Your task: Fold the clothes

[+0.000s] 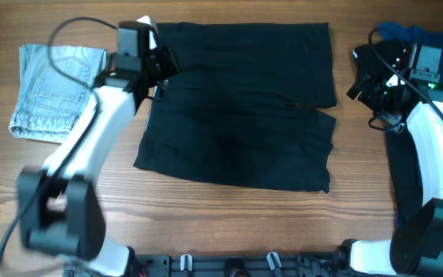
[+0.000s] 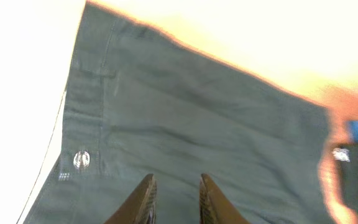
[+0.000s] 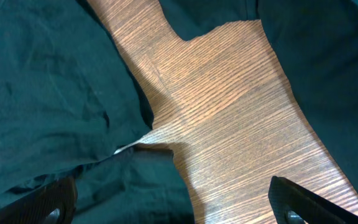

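Overhead, the black garment (image 1: 237, 115) lies flat on the worktop (image 1: 206, 227) for folding, the left pincer (image 2: 176, 179) seemingly narrowly apart at its upper-left corner, the right pincer (image 3: 169, 186) wide apart.

White-shelled left arm (image 1: 91, 131) with black joints and a looping black cable (image 1: 79, 21), left of the cloth (image 1: 241, 108), matching right arm (image 1: 437, 146) on the cloth's far side, green lights (image 1: 391, 88) at its wrist, dark tapered left fingers (image 2: 143, 199), blurred black base (image 1: 52, 211) below.
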### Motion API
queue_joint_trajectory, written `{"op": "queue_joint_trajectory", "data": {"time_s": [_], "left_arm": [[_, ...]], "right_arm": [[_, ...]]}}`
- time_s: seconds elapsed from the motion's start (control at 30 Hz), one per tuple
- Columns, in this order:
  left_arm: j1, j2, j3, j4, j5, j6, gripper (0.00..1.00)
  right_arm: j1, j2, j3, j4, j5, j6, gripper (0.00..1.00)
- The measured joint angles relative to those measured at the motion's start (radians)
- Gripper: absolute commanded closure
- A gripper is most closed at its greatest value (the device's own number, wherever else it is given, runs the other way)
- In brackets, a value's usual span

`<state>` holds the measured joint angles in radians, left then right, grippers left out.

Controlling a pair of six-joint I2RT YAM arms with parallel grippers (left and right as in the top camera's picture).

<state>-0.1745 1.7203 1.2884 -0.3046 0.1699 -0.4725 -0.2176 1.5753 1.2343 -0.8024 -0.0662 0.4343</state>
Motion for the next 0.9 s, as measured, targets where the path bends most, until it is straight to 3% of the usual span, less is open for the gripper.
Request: {"op": "queue_joint_trajectory", "data": {"time_s": [0.13,0.23,0.33,0.4,0.5,0.57,0.63,0.8,0.9], "left_arm": [[0.0,-0.198,0.018,-0.24,0.011,0.012,0.76],[0.0,-0.19,0.015,-0.434,0.011,0.044,0.74],[0.0,-0.166,0.005,-0.672,0.002,0.092,0.7],[0.0,-0.166,0.004,-0.74,-0.01,0.104,0.68],[0.0,-0.166,0.004,-0.78,-0.017,0.113,0.62],[0.0,-0.166,0.004,-0.805,-0.02,0.12,0.51],[0.004,-0.166,0.004,-0.844,-0.024,0.126,0.5],[0.039,-0.166,0.003,-0.85,-0.102,0.139,0.48],[0.065,-0.166,0.002,-0.805,-0.138,0.138,0.48]], "right_arm": [[0.0,0.0,0.0,0.0,0.0,0.0,0.01],[0.0,0.0,0.0,0.002,-0.026,0.039,0.0],[-0.001,0.0,0.0,-0.011,-0.179,0.118,0.0],[-0.001,0.0,0.0,-0.011,-0.241,0.141,0.0],[-0.001,0.0,-0.001,0.04,-0.283,0.149,0.01],[-0.001,-0.001,-0.001,-0.032,-0.333,0.065,0.14],[-0.001,-0.001,0.0,-0.175,-0.365,-0.007,0.3],[-0.001,-0.006,-0.017,-0.583,-0.243,0.034,0.27],[0.002,-0.033,-0.099,-0.559,-0.238,0.093,0.27]]}}
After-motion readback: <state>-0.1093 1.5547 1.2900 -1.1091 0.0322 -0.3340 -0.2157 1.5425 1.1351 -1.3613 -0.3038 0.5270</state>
